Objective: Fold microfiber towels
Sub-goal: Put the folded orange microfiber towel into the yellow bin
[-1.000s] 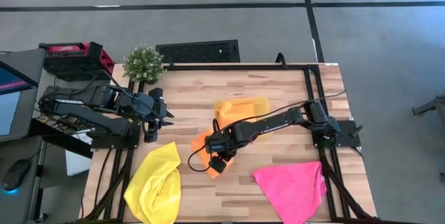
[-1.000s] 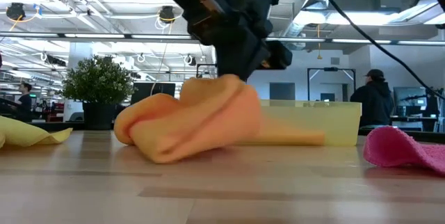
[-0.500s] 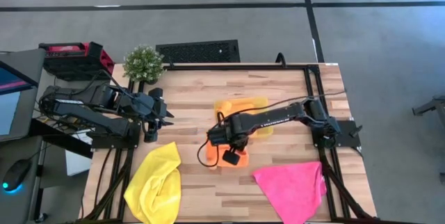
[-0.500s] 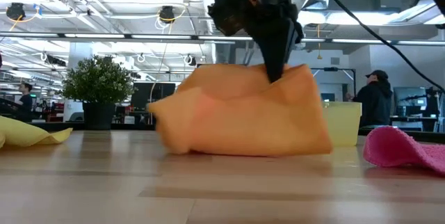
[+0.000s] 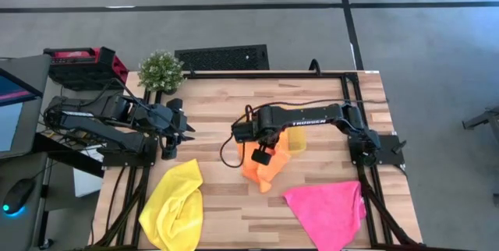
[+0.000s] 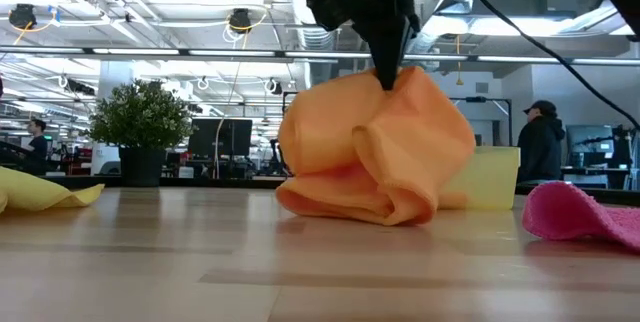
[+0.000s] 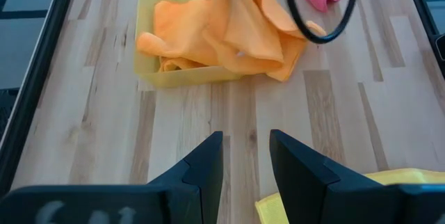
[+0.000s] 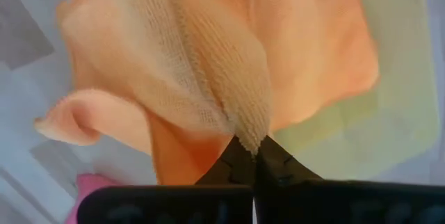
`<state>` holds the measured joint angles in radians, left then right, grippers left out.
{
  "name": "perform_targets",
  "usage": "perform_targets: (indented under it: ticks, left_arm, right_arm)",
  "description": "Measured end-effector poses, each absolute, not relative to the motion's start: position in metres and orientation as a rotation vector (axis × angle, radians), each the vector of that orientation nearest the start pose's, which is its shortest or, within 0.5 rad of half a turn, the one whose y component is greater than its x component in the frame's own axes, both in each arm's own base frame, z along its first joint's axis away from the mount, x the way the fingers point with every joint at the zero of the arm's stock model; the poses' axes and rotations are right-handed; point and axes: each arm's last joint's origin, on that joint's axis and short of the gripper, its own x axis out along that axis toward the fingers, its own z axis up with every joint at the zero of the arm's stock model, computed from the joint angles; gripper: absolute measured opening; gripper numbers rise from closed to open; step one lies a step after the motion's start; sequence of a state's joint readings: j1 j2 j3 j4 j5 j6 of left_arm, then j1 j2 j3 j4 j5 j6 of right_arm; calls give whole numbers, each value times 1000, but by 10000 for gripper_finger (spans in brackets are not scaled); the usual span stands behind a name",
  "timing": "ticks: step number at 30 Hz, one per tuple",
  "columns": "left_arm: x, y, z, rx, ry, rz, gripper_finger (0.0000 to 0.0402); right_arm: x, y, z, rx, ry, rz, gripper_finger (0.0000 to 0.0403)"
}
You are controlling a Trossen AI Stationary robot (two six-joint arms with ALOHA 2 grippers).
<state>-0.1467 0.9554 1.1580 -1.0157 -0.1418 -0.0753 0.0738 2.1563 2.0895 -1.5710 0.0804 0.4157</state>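
- While nothing on the surface (image 5: 312,95) reads as a finished fold, I judge the job barely started: every towel I can see is loose or bunched.
- My right pincer (image 6: 385,72) is clamped on an orange towel (image 6: 375,152), pinching a peak of it; the cloth hangs in a crumpled bundle with its lower folds touching the wood near the middle of the surface, just in front of the translucent yellow tray (image 5: 295,142).
- From the left wrist view I see a second orange towel (image 7: 177,36) lying rumpled inside that tray, not folded either.
- At the near left edge the yellow towel (image 5: 173,204) sits heaped, and the hot pink towel (image 5: 327,210) lies roughly spread at the near right, both untouched as far as I can tell.
- My left pincer (image 7: 247,158) waits at the left side of the surface beside the potted plant (image 5: 161,69), fingers apart, holding nothing.
- Left to do, as I read it: lay the lifted orange towel flat, fold it, then do the same for the other three.
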Motion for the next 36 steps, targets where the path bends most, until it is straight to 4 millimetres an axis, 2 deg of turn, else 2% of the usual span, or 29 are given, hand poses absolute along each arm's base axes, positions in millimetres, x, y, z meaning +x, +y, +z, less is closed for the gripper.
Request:
perform_targets:
  ticks: [4,9,12,19,29,36]
  left_arm:
    - [161,-20,357,30,804,33,112]
    - [161,-20,357,2,801,44,112]
    - [169,-21,348,-67,787,71,112]
    - [193,-24,298,-183,764,118,112]
    - [224,-27,231,-306,549,125,112]
    - [248,-30,177,-391,517,154,112]
  right_arm:
    - [407,25,272,192,1608,-290,6]
    - [407,33,272,145,1622,-195,6]
    - [407,36,272,124,1623,-174,6]
    - [406,37,272,121,1623,-170,7]
    - [407,37,271,101,1625,-149,8]
    - [407,37,271,85,1622,-132,8]
